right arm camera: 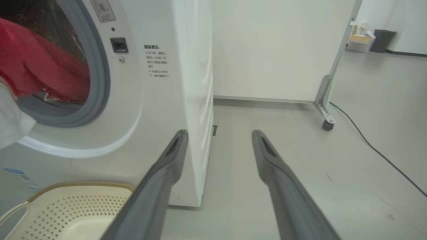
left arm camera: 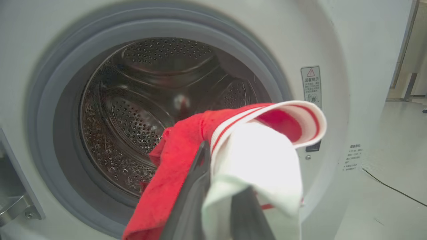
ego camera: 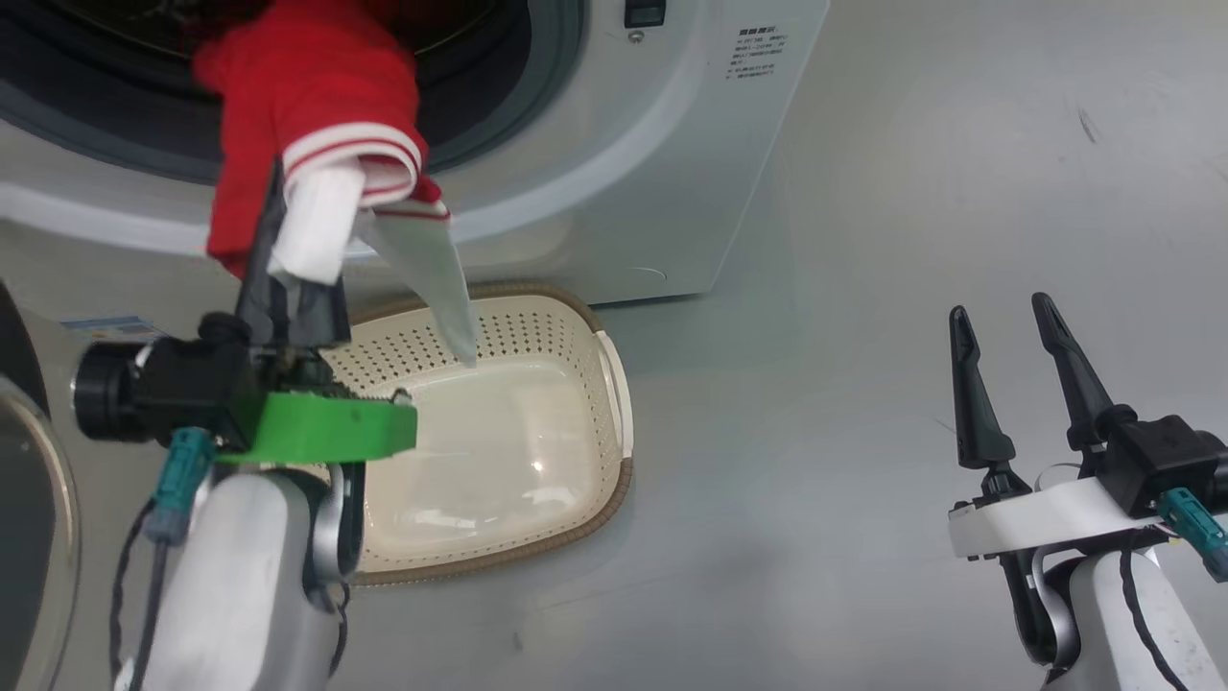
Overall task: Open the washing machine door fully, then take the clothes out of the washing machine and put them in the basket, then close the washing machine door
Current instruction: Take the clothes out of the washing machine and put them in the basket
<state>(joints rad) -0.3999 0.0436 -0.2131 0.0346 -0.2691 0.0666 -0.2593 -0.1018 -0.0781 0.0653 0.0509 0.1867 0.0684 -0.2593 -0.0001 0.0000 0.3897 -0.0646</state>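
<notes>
Left tool (ego camera: 286, 230) clamps clothes (ego camera: 307, 86) before washing machine (ego camera: 614, 173); basket (ego camera: 537, 326) below; right tool (ego camera: 1000, 309) spread.

Left gripper (ego camera: 276, 240) was clamped on the clothes (ego camera: 307, 86), above the basket's (ego camera: 614, 480) far-left corner. Washing machine (ego camera: 614, 173) stood directly behind the basket. Right gripper (ego camera: 1000, 307) had fingers apart, empty, well right of the basket.

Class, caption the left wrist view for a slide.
Left gripper grips red-and-white clothes before the open washing machine.
</notes>
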